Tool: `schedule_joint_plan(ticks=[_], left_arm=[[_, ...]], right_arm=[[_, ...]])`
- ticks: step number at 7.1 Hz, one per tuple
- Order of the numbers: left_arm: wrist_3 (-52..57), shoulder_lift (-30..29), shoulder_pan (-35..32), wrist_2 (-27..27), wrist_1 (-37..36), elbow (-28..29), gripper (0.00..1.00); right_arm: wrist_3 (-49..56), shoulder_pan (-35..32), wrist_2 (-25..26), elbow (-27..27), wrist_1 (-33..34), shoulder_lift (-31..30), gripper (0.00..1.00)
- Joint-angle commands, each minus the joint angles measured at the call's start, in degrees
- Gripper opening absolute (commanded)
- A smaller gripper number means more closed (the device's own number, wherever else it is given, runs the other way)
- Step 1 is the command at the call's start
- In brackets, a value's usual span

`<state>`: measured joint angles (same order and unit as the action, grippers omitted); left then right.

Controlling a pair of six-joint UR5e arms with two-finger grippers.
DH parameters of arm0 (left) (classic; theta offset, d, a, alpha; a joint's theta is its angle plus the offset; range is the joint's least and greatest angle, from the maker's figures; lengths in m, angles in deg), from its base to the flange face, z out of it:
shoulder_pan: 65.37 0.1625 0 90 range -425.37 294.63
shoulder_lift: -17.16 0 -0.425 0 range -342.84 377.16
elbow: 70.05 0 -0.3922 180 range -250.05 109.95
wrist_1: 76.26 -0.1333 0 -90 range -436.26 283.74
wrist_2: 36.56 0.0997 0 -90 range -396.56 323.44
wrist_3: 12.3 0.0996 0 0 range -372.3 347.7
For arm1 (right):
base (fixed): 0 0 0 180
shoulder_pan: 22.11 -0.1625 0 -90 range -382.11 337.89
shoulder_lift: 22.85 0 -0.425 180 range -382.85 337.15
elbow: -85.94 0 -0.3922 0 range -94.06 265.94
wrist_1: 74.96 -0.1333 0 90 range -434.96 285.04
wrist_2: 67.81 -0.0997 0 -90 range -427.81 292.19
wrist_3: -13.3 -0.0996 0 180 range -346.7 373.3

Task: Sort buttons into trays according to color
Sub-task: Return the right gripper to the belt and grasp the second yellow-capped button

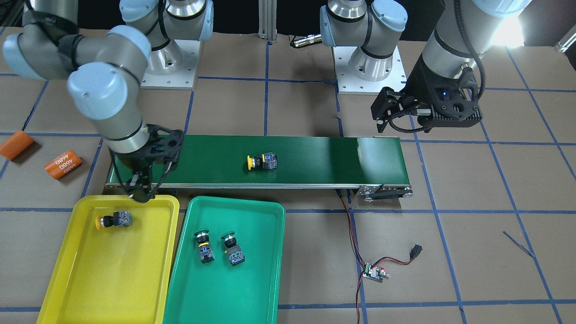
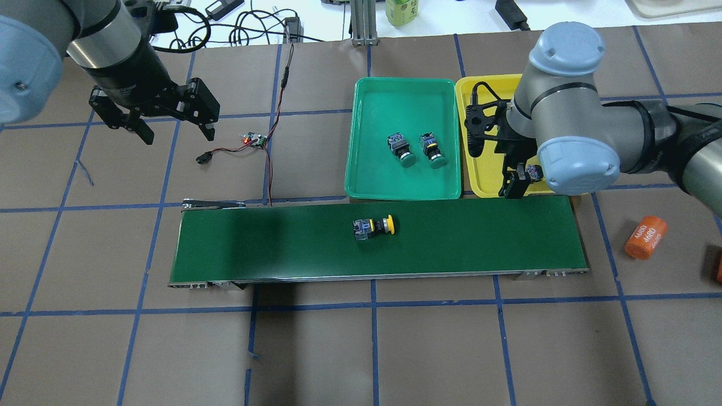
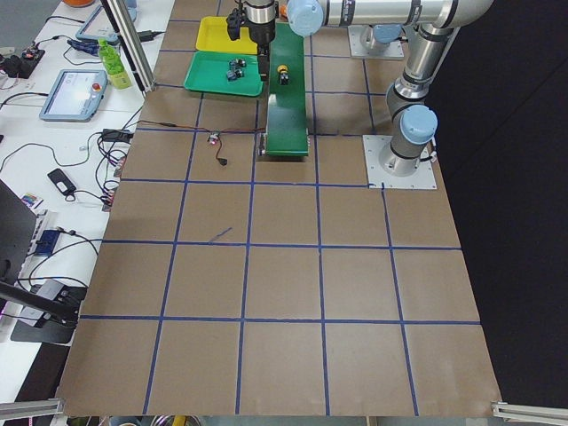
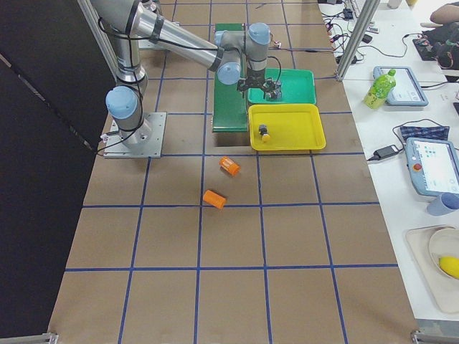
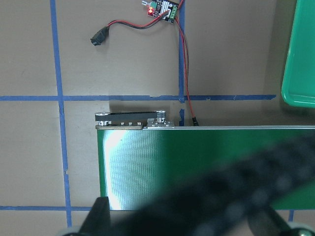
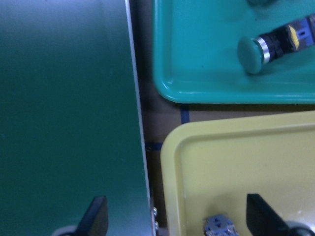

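One yellow-capped button lies on its side at the middle of the conveyor belt. A second yellow button lies in the yellow tray. Two green buttons lie in the green tray. My right gripper hangs open and empty over the yellow tray's belt-side rim. In the right wrist view the gripper shows the button's contact block low between its fingers. My left gripper is open and empty, high over the belt's other end.
Two orange cylinders lie on the table beyond the belt's right-arm end. A small controller board with red and black wires lies near the left gripper. The two trays sit side by side against the belt.
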<state>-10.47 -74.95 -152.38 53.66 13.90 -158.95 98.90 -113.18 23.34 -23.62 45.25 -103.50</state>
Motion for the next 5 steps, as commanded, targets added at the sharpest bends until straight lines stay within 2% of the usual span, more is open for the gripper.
schedule_joint_plan(ticks=[1,3,5], left_arm=[[-0.2,0.0,0.1,0.0,0.0,0.1,1.00],[-0.2,0.1,0.0,0.0,0.0,-0.1,1.00],[-0.2,0.1,0.0,0.0,0.0,-0.1,1.00]], right_arm=[[-4.7,-9.0,1.6,-5.2,0.3,-5.0,1.00],[-6.8,-13.3,4.7,-6.4,2.4,-3.3,1.00],[-7.8,-16.0,4.0,-6.4,2.8,-2.7,1.00]])
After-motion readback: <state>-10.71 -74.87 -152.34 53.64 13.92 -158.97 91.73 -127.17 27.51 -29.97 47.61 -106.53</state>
